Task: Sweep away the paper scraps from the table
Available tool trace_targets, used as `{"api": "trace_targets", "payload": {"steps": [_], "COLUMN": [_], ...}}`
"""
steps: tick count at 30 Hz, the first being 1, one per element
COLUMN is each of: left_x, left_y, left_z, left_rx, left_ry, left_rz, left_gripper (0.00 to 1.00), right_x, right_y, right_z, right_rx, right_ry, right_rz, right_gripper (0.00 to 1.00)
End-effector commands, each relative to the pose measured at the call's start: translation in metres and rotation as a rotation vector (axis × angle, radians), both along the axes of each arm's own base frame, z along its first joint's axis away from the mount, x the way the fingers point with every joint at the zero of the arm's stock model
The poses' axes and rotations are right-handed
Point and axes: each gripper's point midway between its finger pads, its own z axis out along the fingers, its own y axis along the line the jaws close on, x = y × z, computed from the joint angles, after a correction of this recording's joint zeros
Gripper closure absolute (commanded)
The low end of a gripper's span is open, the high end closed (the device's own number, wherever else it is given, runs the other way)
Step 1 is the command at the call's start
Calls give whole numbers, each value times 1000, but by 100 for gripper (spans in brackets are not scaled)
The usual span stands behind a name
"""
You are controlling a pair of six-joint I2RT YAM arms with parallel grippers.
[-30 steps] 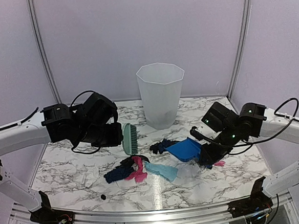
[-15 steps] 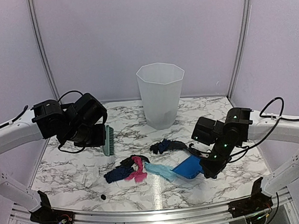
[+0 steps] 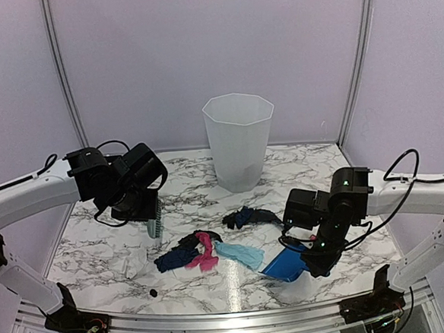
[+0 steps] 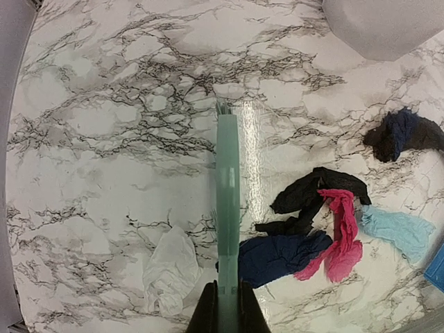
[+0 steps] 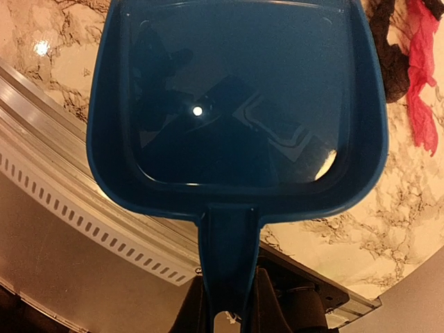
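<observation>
The paper scraps lie in a bunch mid-table: navy [image 3: 173,257], pink [image 3: 205,251], light blue [image 3: 240,253], with a dark one [image 3: 244,216] further back. My left gripper [image 3: 143,208] is shut on the pale green brush [image 3: 155,217], which hangs left of the bunch. From the left wrist, the brush [image 4: 227,201] runs edge-on from the left gripper [image 4: 227,312], with navy [image 4: 281,257], black [image 4: 316,194], pink [image 4: 343,236] and light blue [image 4: 395,229] scraps to its right. My right gripper [image 3: 313,253] is shut on the blue dustpan [image 3: 284,266], right of the bunch; the dustpan [image 5: 236,104] looks empty.
A translucent white bin [image 3: 239,141] stands at the back centre of the table [image 3: 321,167]. A crumpled white scrap [image 4: 170,267] lies left of the brush. A tiny black bit [image 3: 153,292] sits near the metal front edge [image 3: 232,312], which the dustpan hangs near.
The left arm carried the brush leftward and slightly nearer. The right arm brought the dustpan from beside the dark scrap toward the near edge, lowering it.
</observation>
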Motion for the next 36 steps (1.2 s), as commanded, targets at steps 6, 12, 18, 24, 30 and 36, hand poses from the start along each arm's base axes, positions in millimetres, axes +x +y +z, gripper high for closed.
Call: {"api": "trace_targets", "payload": {"steps": [6, 12, 18, 24, 30, 36], "left_x": [1, -6, -13, -16, -19, -29], "left_y": [-15, -22, -34, -49, -63, -75], "left_z": [-14, -29, -48, -60, -61, -64], "left_rx": [37, 34, 54, 71, 76, 71], "left_ry": [78, 145, 206, 241, 248, 270], "left_rz": [-57, -77, -123, -157, -207, -255], "left_gripper": [100, 100, 100, 100, 100, 100], "right_x": [7, 25, 39, 51, 58, 69], "right_y": [20, 45, 60, 85, 110, 125], "right_z": [-13, -12, -24, -25, -26, -32], "right_rx": [33, 84, 86, 135, 190, 182], "right_ry": [-17, -80, -124, -155, -167, -179], "right_rz": [92, 120, 202, 279, 331, 347], "right_gripper": [100, 100, 100, 100, 100, 100]}}
